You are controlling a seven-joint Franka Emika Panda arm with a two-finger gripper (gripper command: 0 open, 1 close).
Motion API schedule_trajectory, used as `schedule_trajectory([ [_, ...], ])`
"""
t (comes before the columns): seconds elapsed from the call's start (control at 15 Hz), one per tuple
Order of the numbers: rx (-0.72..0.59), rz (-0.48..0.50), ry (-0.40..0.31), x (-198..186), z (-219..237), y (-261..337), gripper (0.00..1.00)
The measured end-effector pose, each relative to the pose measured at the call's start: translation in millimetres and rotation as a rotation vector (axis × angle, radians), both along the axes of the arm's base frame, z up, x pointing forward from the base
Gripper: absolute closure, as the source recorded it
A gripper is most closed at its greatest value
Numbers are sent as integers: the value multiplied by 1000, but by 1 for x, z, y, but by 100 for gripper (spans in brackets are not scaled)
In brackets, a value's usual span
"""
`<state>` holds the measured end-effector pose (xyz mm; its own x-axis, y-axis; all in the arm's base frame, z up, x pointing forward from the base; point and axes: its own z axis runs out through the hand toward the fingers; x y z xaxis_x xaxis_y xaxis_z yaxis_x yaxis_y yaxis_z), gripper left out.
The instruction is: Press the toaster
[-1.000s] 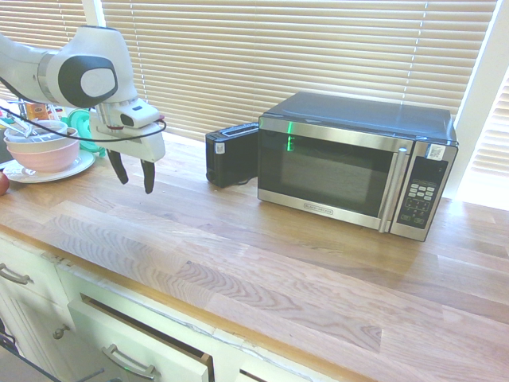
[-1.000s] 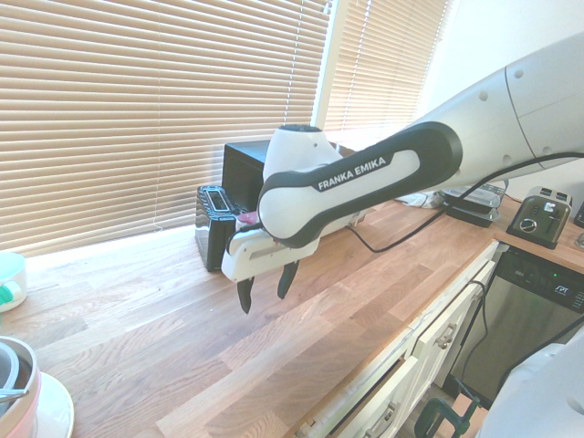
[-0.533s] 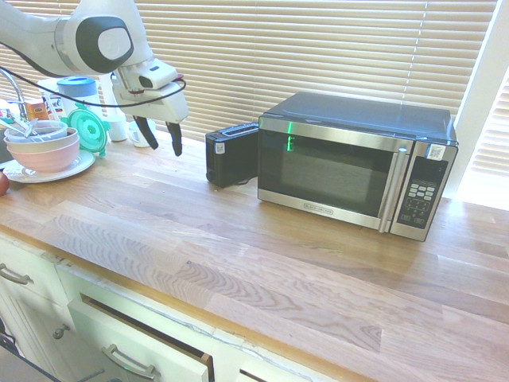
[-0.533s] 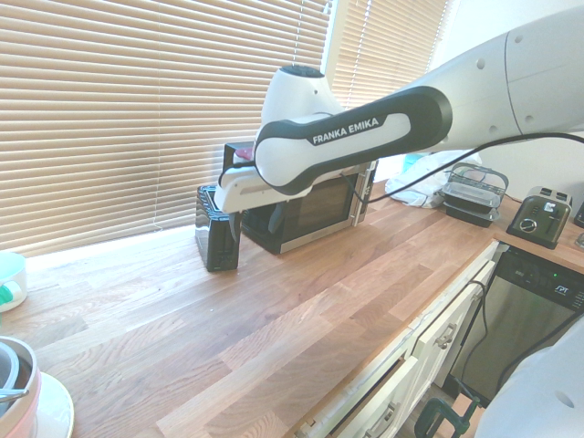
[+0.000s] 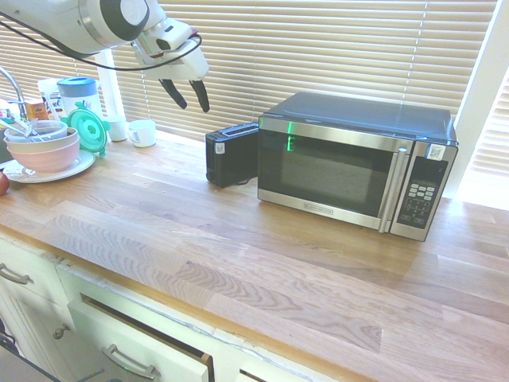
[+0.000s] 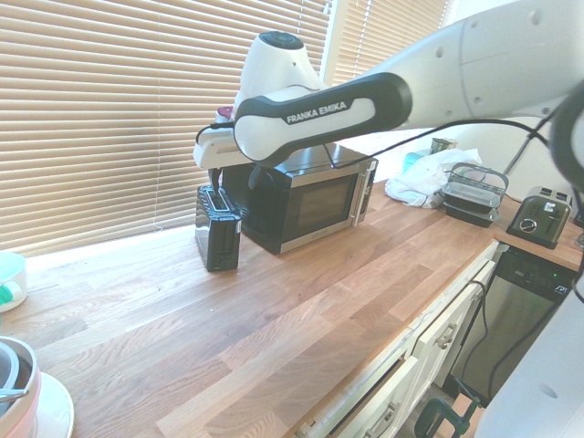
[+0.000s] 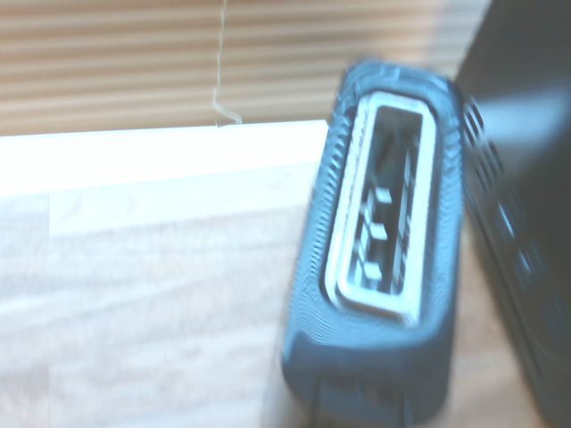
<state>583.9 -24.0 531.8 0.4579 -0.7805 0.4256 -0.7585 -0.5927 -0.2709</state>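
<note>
- While the gripper (image 5: 186, 95) hangs spread and empty at the upper left of the first exterior view, settle it above the toaster (image 5: 231, 155), left of centre.
- Find the lever first — likely on the end face, though the wrist view blurs it.
- Close the fingers, then press straight down — clear of the microwave (image 5: 342, 167) just beside.

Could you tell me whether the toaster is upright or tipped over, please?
Upright: the toaster stands on the counter, its slot facing up.
</note>
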Motion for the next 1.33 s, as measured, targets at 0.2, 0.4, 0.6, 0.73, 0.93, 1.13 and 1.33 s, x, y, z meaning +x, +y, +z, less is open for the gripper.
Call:
schedule_trajectory([
  [0.2,6,10,18,27,-16,3,0],
  [0.4,9,23,16,29,-16,11,100],
  [0.6,12,28,5,29,-16,14,100],
  [0.73,12,24,6,29,-17,11,100],
  [0.93,18,8,7,28,-22,2,100],
  [1.13,21,2,9,26,-27,-4,100],
  [1.33,23,7,13,26,-37,-4,100],
])
